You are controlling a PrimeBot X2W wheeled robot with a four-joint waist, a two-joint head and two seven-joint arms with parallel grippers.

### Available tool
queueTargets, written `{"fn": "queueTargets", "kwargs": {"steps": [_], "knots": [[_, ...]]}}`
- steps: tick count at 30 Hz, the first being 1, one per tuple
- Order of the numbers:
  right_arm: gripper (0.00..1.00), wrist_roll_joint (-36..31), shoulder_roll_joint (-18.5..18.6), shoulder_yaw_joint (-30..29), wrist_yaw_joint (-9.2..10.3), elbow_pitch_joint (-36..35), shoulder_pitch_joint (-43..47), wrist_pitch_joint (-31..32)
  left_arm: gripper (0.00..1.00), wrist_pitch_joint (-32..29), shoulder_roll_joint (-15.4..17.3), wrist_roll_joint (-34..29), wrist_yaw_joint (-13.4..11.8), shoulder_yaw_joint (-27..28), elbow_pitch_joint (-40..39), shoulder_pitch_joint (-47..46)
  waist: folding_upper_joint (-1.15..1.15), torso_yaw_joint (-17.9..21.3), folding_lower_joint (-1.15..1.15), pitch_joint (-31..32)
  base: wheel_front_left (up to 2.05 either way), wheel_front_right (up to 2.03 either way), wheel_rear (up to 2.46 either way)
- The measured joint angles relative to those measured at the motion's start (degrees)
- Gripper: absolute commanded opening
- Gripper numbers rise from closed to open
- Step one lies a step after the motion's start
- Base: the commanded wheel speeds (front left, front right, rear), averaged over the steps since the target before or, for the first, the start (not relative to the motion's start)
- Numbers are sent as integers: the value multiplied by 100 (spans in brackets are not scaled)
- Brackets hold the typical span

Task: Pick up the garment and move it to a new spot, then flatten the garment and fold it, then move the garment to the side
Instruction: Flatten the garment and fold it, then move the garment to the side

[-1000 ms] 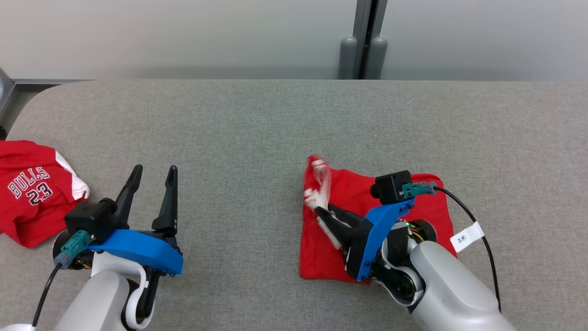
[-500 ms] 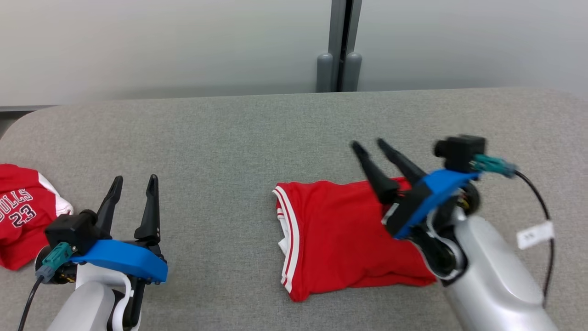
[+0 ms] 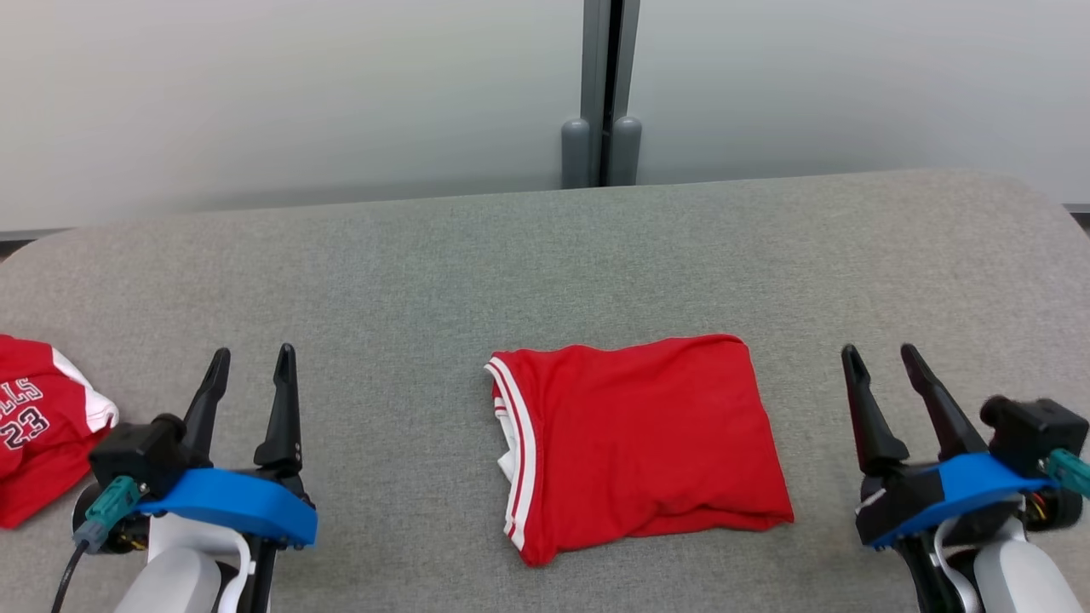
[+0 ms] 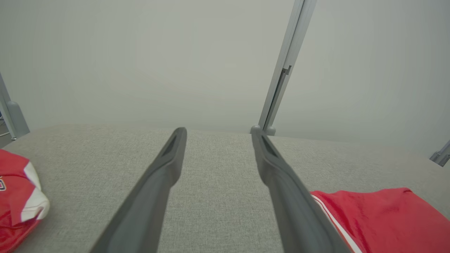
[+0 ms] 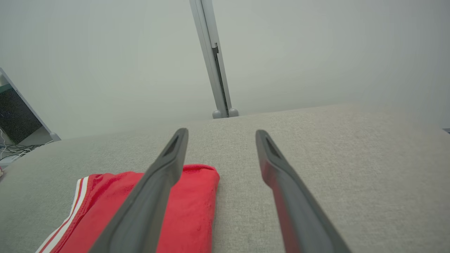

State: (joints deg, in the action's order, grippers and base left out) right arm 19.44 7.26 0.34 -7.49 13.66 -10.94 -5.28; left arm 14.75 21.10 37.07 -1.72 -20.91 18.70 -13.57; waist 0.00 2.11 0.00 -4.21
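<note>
**Head view.** One folded garment (image 3: 634,443) lies flat on the grey surface (image 3: 545,255), about midway between its left and right edges and closer to the near edge than to the far one. It forms a compact red rectangle, with the white-striped trim along its left side. From this shape, the flattening and folding steps are judged complete. The last step, moving the garment to the side, is judged not yet done.

A second red garment (image 3: 34,426) with white lettering is seen at the left edge of the surface, unfolded and partly cut off by the frame. The left gripper (image 3: 253,352) is placed between the two garments, and the right gripper (image 3: 877,349) is placed to the right of the folded garment. Both are clear of the cloth, their fingers are spread, and nothing is held.

Count: two garments, two grippers, four fingers, one surface.

**Left wrist view.** The left gripper (image 4: 218,130) is shown with its fingers (image 4: 158,182) spread apart over bare surface (image 4: 211,196). The folded garment (image 4: 379,218) is seen at the lower right and the second garment (image 4: 15,196) at the left. Neither is touched.

**Right wrist view.** The right gripper (image 5: 221,130) is shown with its fingers (image 5: 281,182) spread and empty. The folded garment (image 5: 190,207) is seen beyond the left finger, towards the near edge of the surface (image 5: 334,158). Contact with the cloth is not indicated.

A fresh grasp on the folded garment is judged necessary for the remaining step.
</note>
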Motion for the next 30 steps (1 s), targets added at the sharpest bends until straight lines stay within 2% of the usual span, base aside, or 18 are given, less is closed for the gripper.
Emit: {"fn": "queueTargets", "kwargs": {"steps": [6, 19, 30], "knots": [[100, -111, 74, -68, 0, -151, 354, -24, 100, 15, -32, -91, -2, 99, -2, 289, 0, 85, 0, 181, 0, 0, 0], [100, -283, -33, -158, 0, -267, 598, 427, 100, 23, -301, -510, -83, 424, -196, 862, 0, 116, 0, 500, 0, 0, 0], [100, -307, -73, -180, 0, -172, 651, 495, 100, 23, -402, -653, 33, 560, -7, 882, 0, 46, 0, 512, 0, 0, 0]]}}
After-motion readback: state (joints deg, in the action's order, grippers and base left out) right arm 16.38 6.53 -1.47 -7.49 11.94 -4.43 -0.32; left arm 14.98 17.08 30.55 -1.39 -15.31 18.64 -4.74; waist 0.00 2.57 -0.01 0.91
